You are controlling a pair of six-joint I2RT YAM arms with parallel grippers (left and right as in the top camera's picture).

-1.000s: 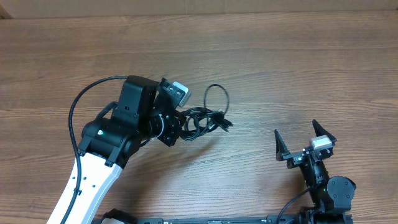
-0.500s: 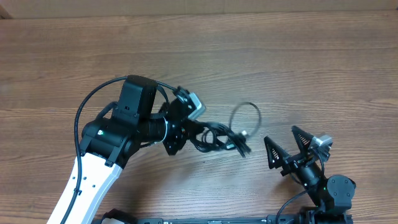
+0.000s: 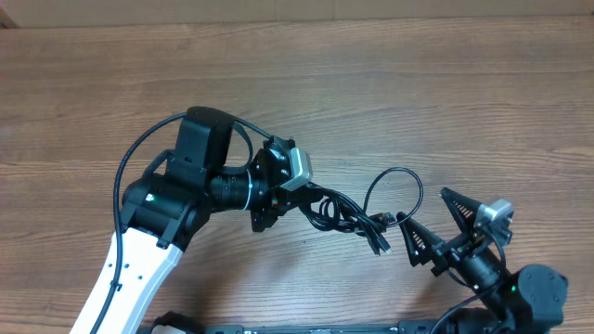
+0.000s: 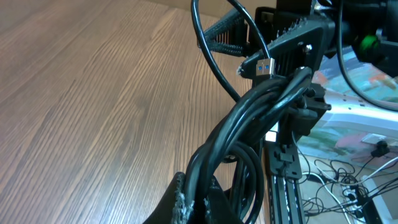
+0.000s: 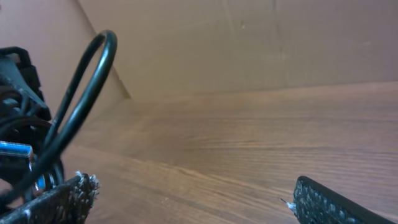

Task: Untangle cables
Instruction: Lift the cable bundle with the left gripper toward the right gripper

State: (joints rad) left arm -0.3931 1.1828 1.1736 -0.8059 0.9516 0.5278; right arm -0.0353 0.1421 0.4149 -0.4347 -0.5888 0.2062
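The cables are a tangled black bundle held off the table by my left gripper, which is shut on them. In the left wrist view the cords rise from between the jaws of that gripper, and a blue-tipped plug sticks out at the top. One loop and the plug ends reach toward my right gripper. It is wide open with nothing between its fingers. In the right wrist view the loop hangs just left of the right gripper.
The wooden table spreads behind and to the right of both arms. A thick black wire arcs along the left arm. Past the table's front edge, a black rail and loose wires on the floor show.
My left gripper has carried the cable bundle to the right, up to the right gripper. The right gripper has risen a little and turned toward the bundle, still open.
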